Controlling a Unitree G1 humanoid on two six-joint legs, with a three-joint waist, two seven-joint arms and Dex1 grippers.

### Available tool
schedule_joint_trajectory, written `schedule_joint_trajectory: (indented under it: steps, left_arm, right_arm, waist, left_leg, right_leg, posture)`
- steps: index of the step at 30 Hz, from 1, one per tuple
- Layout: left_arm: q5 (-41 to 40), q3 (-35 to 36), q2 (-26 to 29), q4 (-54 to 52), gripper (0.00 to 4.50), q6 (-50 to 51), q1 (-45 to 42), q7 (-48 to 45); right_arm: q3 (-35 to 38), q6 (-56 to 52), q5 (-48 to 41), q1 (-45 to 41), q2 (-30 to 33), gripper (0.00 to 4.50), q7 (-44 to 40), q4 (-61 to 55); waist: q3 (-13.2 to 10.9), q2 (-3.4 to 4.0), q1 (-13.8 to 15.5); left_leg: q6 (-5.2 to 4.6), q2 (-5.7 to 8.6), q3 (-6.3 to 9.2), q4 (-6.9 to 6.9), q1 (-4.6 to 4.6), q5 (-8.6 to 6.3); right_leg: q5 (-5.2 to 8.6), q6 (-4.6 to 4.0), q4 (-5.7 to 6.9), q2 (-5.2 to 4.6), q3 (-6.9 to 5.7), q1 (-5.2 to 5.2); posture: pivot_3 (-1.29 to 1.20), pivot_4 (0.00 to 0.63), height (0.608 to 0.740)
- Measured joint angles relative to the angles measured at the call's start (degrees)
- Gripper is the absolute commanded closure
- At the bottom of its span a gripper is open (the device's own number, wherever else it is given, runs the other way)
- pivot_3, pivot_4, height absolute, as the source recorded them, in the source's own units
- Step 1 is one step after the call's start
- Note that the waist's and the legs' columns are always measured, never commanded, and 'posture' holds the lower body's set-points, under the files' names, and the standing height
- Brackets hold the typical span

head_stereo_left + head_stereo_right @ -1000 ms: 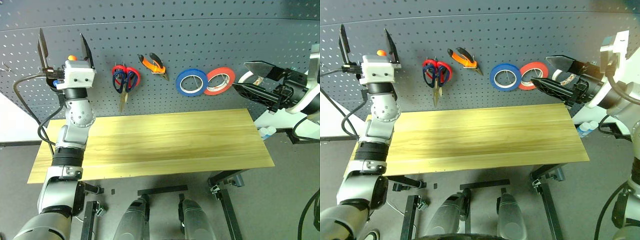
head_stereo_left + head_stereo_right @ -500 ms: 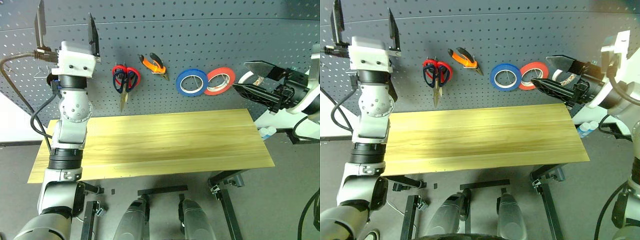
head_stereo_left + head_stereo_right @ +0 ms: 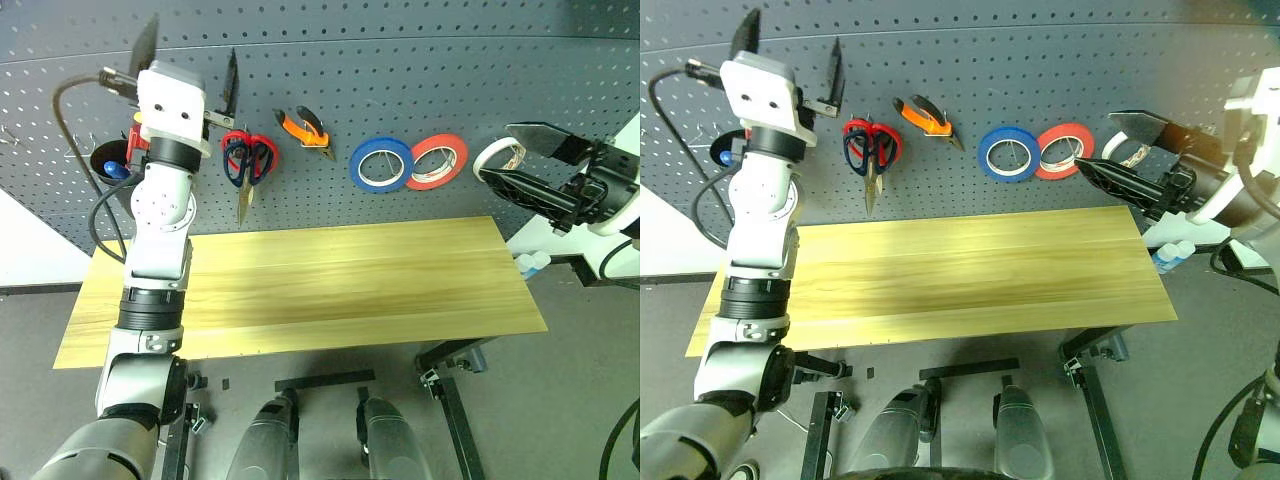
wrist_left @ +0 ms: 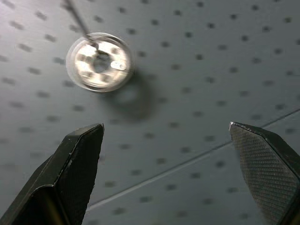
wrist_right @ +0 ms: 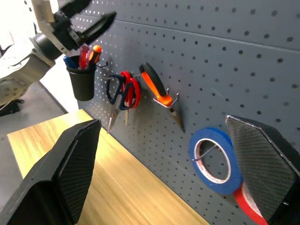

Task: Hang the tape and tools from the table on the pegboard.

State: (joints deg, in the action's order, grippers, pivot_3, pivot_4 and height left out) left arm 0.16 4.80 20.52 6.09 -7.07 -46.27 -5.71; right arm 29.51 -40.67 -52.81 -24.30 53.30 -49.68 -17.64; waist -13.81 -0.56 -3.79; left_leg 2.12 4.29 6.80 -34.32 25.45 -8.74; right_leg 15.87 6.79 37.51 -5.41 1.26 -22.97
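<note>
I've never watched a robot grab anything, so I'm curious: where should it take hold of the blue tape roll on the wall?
Probably the lower band of the blue tape roll, coming straight at the pegboard from the front. The roll hangs flat against the board by its top with its middle open, so one of the fingers could go inside the ring and one below it.

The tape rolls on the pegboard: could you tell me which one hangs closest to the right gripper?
The whitish tape roll, farthest right on the pegboard, right beside the right gripper; the red roll and blue roll hang further left.
</note>
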Motion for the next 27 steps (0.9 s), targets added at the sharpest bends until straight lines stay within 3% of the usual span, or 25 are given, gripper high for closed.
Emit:
schedule_joint_trajectory:
  steps: [14, 27]
  left_arm:
    - [-15.1, -2.3, -1.5, -8.5, 0.03, 19.9, -1.4, -17.1]
    - [-22.6, -6.4, 3.9, -18.8, 0.03, 39.4, 10.3, -26.9]
  right_arm:
    - [4.5, -0.2, -2.9, 4.8, 0.1, 0.0, 3.1, -5.1]
    - [7.9, -1.4, -6.9, 14.6, -0.4, 0.0, 5.7, -10.6]
  waist:
    - [0.0, 0.0, -4.0]
    - [0.0, 0.0, -5.3]
  left_leg:
    - [-0.04, -0.11, -0.06, -0.02, -0.03, -0.02]
    - [-0.09, -0.23, -0.09, -0.05, -0.11, -0.05]
  right_leg:
    - [0.0, 0.0, 0.02, 0.1, 0.03, 0.02]
    - [0.02, -0.02, 0.1, 0.22, 0.14, 0.04]
  posture:
    - [-0.33, 0.18, 0.738]
    - [-0.34, 0.192, 0.738]
